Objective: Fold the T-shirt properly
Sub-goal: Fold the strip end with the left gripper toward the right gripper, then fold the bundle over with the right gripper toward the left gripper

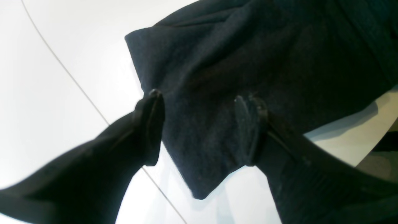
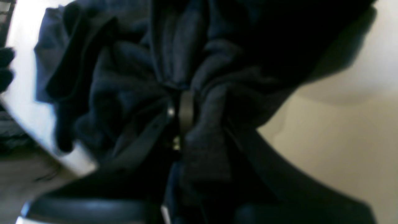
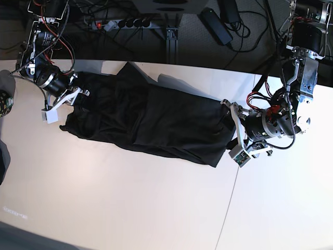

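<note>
The black T-shirt (image 3: 156,122) lies stretched and rumpled across the back of the white table (image 3: 130,203), running left to right. Its coloured print does not show. My right gripper (image 3: 78,96), at the shirt's left end, is shut on a bunch of cloth. In the right wrist view the fabric (image 2: 124,77) gathers into folds around the closed gripper (image 2: 182,115). My left gripper (image 3: 229,130) is at the shirt's right end. In the left wrist view it (image 1: 199,96) is open, with its fingers (image 1: 152,124) on either side of a corner of the shirt (image 1: 248,56) that lies on the table.
A thin seam (image 3: 229,198) crosses the tabletop on the right and also shows in the left wrist view (image 1: 77,87). A power strip (image 3: 119,23) and cables lie on the floor beyond the far edge. A round patterned object (image 3: 4,101) sits at the left edge.
</note>
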`<action>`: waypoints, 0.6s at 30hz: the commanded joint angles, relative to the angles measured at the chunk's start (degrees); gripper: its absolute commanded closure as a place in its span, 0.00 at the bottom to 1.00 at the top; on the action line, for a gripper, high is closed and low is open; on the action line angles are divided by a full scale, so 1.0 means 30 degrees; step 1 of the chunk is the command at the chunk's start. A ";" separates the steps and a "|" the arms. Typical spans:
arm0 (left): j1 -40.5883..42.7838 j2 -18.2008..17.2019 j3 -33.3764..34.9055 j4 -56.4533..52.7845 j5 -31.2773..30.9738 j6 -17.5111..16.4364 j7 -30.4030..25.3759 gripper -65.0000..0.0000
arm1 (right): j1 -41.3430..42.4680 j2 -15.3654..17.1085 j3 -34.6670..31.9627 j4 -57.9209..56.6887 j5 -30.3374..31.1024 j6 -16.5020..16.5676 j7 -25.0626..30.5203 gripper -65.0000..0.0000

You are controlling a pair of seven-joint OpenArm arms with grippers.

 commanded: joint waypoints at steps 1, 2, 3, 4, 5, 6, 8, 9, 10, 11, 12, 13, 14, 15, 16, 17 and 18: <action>-0.0357 -0.0175 -0.0138 0.0219 -0.0029 0.0393 -0.0328 0.40 | 0.0219 0.0510 0.0204 0.0131 -0.0750 0.0911 0.0095 1.00; -0.0364 -0.0233 -0.0138 0.0029 0.0117 0.0648 -0.0328 0.40 | 0.0379 0.0758 0.0372 0.0131 -0.0845 0.0918 0.0117 1.00; -0.0357 -0.0342 -0.0138 -0.0204 0.0233 0.0925 -0.0321 0.40 | 0.0546 0.1078 0.0583 0.0131 -0.0831 0.0911 0.0058 1.00; -0.0350 -0.0539 -0.0131 -0.0532 0.0204 0.1137 -0.0321 0.40 | 0.0736 0.1428 0.0831 0.0131 -0.0823 0.0911 -0.0029 1.00; -0.0306 -0.0736 -0.0131 -0.0918 0.0138 0.1333 -0.0335 0.40 | 0.0918 0.1814 0.1122 0.0131 -0.0801 0.0911 -0.0066 1.00; -0.0248 -0.0918 -0.0131 -0.1355 -0.0044 0.1428 -0.0335 0.40 | 0.1086 0.2222 0.1413 0.0131 -0.0743 0.0911 -0.0197 1.00; -0.0022 -0.1129 -0.0131 -0.2251 -0.0437 0.1421 -0.0328 0.40 | 0.1479 0.3096 0.1858 0.0146 -0.0328 0.0918 -0.0554 1.00; 0.0117 -0.1115 -0.0131 -0.2688 -0.0444 0.1421 -0.0328 0.40 | 0.1712 0.3592 0.1938 0.0153 0.0066 0.0918 -0.0758 1.00; 0.0277 -0.1056 -0.0131 -0.3111 -0.0525 0.1413 -0.0350 0.40 | 0.1996 0.4080 0.1931 0.0189 0.0532 0.0918 -0.0998 1.00; 0.0444 -0.0998 -0.0131 -0.3475 -0.0714 0.1421 -0.0364 0.40 | 0.2339 0.4510 0.1916 0.0255 0.0933 0.0925 -0.1370 1.00; 0.0619 -0.0882 -0.0131 -0.3767 -0.0954 0.1421 -0.0364 0.40 | 0.2761 0.4845 0.1865 0.0328 0.1246 0.0925 -0.1719 1.00; 0.0794 -0.0736 -0.0131 -0.3971 -0.1100 0.1413 -0.0372 0.40 | 0.3191 0.5078 0.1829 0.0415 0.1494 0.0925 -0.2004 1.00; 0.0976 -0.0546 -0.0131 -0.4087 -0.1202 0.1421 -0.0372 0.40 | 0.3599 0.5246 0.1727 0.0532 0.1698 0.0925 -0.2120 1.00; 0.1137 -0.0342 -0.0131 -0.4095 -0.1239 0.1413 -0.0372 0.40 | 0.3978 0.5275 0.1603 0.0736 0.1756 0.0925 -0.2237 1.00; 0.1297 -0.0080 -0.0131 -0.4095 -0.1231 0.1413 -0.0372 0.40 | 0.4335 0.5246 0.1428 0.1056 0.1756 0.0925 -0.2353 1.00; 0.1392 0.0182 -0.0131 -0.4095 -0.1231 0.1413 -0.0350 0.40 | 0.4677 0.5209 0.1086 0.1443 0.1741 0.0925 -0.2470 1.00; 0.1450 0.0488 -0.0131 -0.4095 -0.1239 0.1421 -0.0335 0.40 | 0.4940 0.5209 0.0576 0.1894 0.1741 0.0925 -0.2535 1.00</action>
